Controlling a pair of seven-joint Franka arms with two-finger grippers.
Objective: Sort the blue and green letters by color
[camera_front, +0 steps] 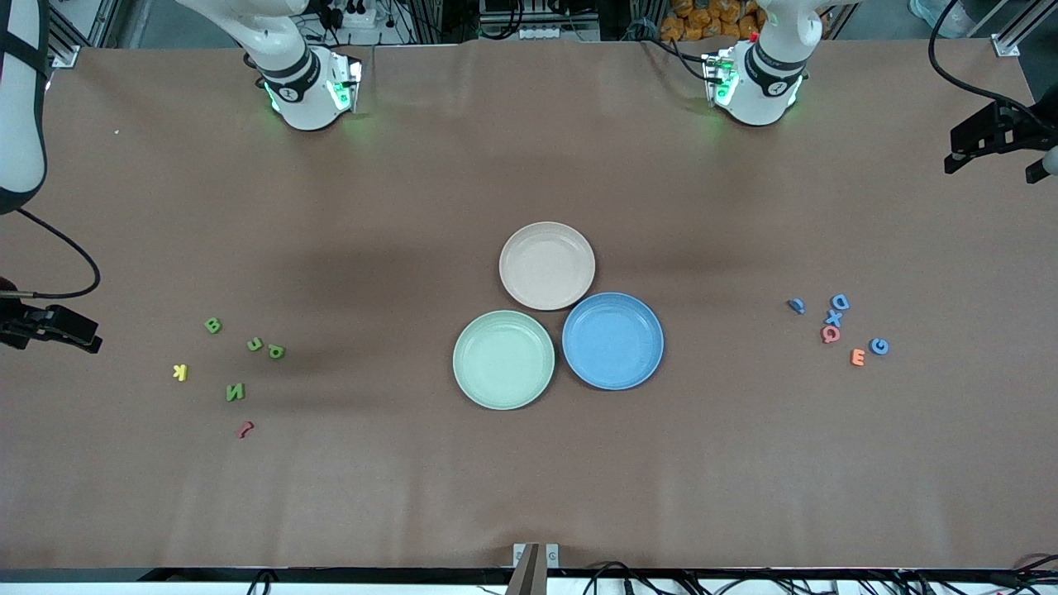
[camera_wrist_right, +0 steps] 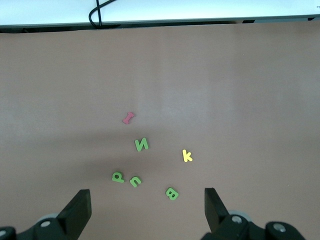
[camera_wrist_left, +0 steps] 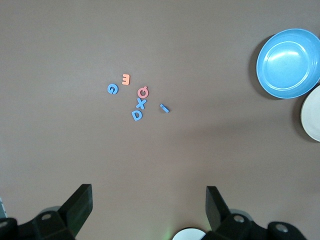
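Four blue letters lie toward the left arm's end of the table: D (camera_front: 840,302), X (camera_front: 834,317), G (camera_front: 879,346) and a small bar-shaped piece (camera_front: 797,306). Four green letters lie toward the right arm's end: B (camera_front: 212,325), U (camera_front: 254,344), P (camera_front: 276,351) and N (camera_front: 235,392). My left gripper (camera_wrist_left: 148,200) is open and empty, high over the table beside the blue group (camera_wrist_left: 137,115). My right gripper (camera_wrist_right: 147,202) is open and empty, high over the table beside the green group (camera_wrist_right: 142,145).
Three empty plates sit mid-table: beige (camera_front: 547,265), light green (camera_front: 503,359) and blue (camera_front: 612,340). A pink Q (camera_front: 830,334) and orange E (camera_front: 858,357) lie among the blue letters. A yellow K (camera_front: 179,372) and a dark-red piece (camera_front: 245,429) lie by the green ones.
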